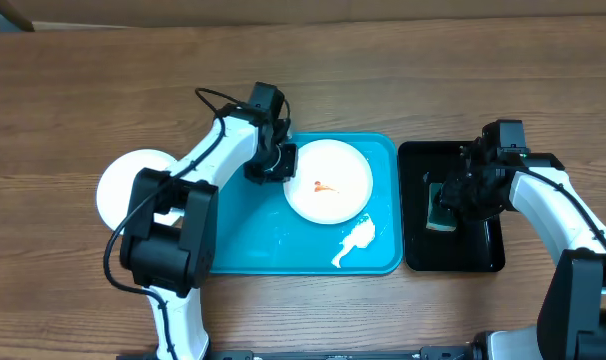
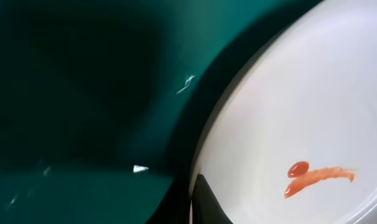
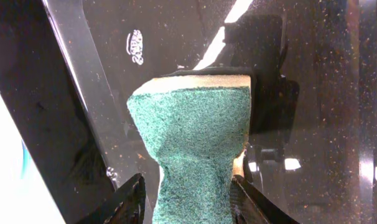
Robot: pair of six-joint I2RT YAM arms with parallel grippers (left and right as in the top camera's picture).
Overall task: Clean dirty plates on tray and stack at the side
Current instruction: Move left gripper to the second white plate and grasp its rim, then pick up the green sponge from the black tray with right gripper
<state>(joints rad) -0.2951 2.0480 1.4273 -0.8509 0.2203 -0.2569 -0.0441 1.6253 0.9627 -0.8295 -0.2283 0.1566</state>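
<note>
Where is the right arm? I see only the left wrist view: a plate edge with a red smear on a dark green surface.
Observer: The right gripper is over the black tray, which lies to the right of the turquoise tray.
Operator: Does it hold something?
Observer: Yes, its fingers pinch a green sponge, which is squeezed narrow between them.
Operator: Is there a second plate anywhere?
Observer: One white plate lies on the table to the left of the turquoise tray, partly covered by the left arm.
</note>
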